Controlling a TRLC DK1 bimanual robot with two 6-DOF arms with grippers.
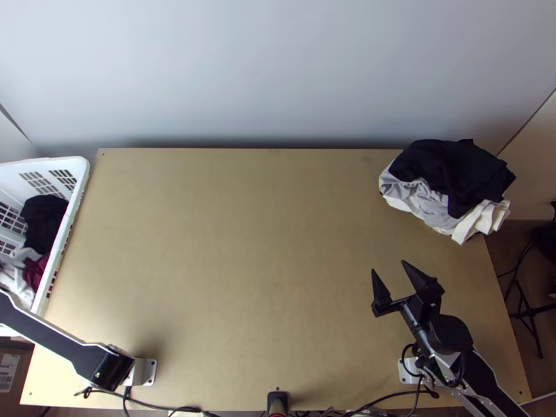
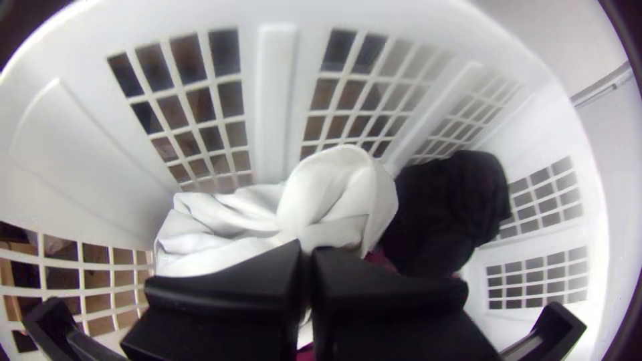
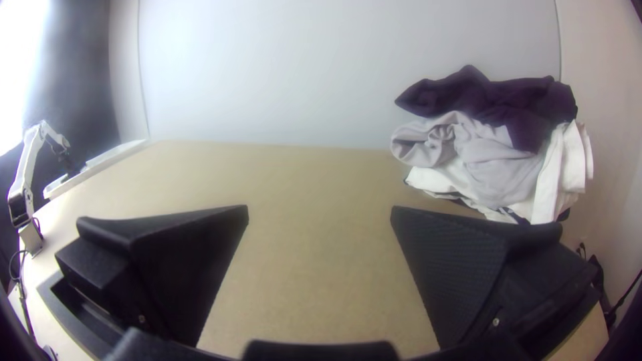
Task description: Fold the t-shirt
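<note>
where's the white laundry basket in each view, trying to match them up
top view: left edge, along the table's left side, basket
left wrist view: its meshed walls surround the white cloth
right wrist view: beyond the table's far-left part, rim only partly visible
shared landmark: left arm, appearing as the left end effector in its own wrist view

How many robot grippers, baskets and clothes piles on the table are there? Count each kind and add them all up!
Grippers, left gripper and right gripper: 2
Basket: 1
Clothes pile: 1
Total: 4
</note>
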